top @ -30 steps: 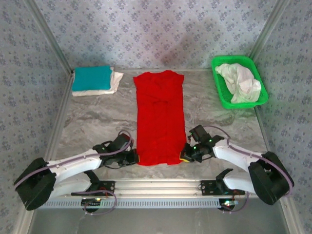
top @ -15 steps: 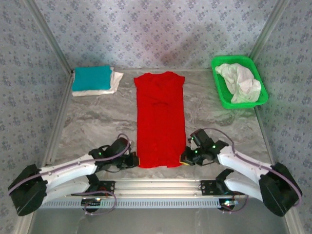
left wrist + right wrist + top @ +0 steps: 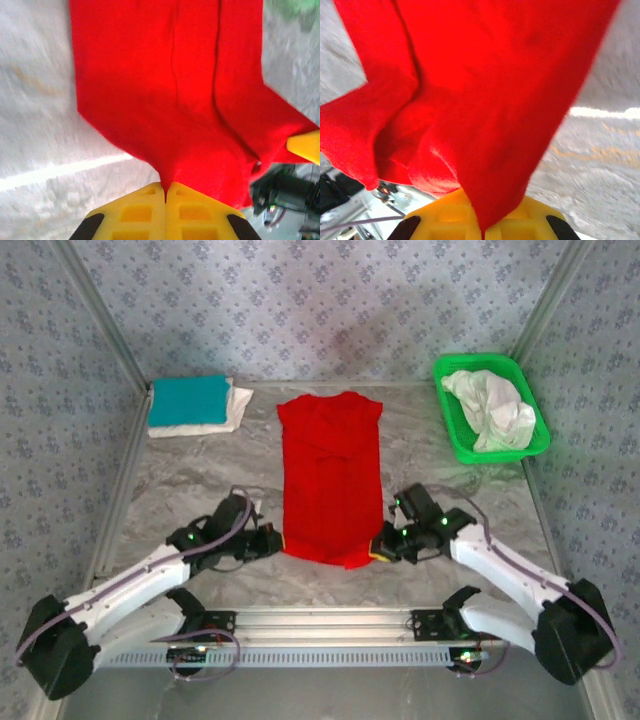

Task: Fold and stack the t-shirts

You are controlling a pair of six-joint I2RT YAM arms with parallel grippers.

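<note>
On the grey desk (image 3: 200, 480) the red t-shirt (image 3: 330, 470) lies lengthwise in the middle. At the far right, a green basket (image 3: 447, 412) holds a crumpled white t-shirt (image 3: 490, 410). At the far left, a teal t-shirt (image 3: 188, 398) sits folded on a folded white t-shirt (image 3: 236, 410). The left gripper (image 3: 276, 545) and right gripper (image 3: 378, 548) are clamped on the red t-shirt's 2 near corners.

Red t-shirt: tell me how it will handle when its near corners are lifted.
Probably floppy: the red t-shirt sags between the left tool and right tool. Likely light: small corner pinches hold its near end up. Its far end may drag on the table.
</note>
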